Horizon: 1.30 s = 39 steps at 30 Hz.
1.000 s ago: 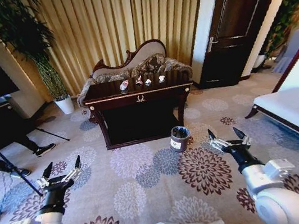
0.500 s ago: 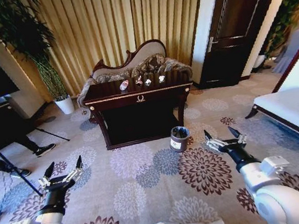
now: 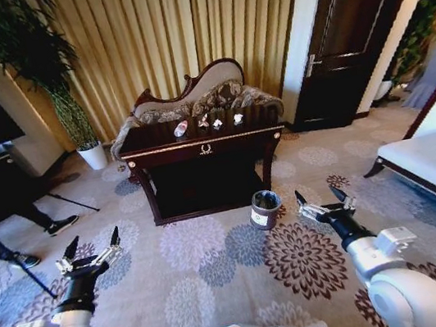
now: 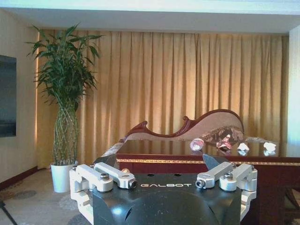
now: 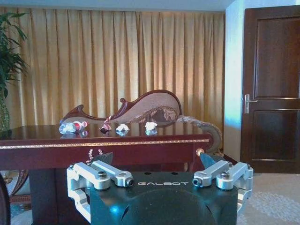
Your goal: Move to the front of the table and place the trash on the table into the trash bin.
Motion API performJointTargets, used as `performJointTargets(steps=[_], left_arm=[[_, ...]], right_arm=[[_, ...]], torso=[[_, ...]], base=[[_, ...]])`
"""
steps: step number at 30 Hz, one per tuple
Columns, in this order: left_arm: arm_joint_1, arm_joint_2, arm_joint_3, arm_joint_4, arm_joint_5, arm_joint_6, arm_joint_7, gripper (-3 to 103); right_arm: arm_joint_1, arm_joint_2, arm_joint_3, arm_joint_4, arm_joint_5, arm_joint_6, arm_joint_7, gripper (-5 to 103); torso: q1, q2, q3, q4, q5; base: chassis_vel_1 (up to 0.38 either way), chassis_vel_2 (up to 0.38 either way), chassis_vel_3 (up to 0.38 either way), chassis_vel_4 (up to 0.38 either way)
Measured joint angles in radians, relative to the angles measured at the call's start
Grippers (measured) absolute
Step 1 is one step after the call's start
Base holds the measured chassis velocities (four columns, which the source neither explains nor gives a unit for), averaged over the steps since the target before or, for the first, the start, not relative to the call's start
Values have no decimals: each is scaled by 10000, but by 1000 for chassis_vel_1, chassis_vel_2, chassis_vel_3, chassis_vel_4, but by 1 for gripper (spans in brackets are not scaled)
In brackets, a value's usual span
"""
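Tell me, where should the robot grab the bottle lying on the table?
Probably around the middle of the bottle, coming down from above. It lies on its side on the table, so its round body offers two sides for the fingers. Both hands, left hand and right hand, are open, far away.

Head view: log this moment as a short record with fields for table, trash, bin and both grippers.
table: dark wooden table ahead, in front of a sofa
trash: bottle, wrapper scraps and two white paper balls on the tabletop
trash bin: on the carpet, by the table's right front leg
left gripper: open, empty, above carpet
right gripper: open, empty, beside the bin
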Motion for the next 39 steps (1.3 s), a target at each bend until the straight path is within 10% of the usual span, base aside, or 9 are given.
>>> performJointTargets(steps=[39], left_arm=[[110,-184,7,2,28,-44,10,100]], right_arm=[[-30,87,-225,-73,-58,73,-6,100]], torso=[[-7,3,-2,2,0]], base=[[-225,226,227,-226]])
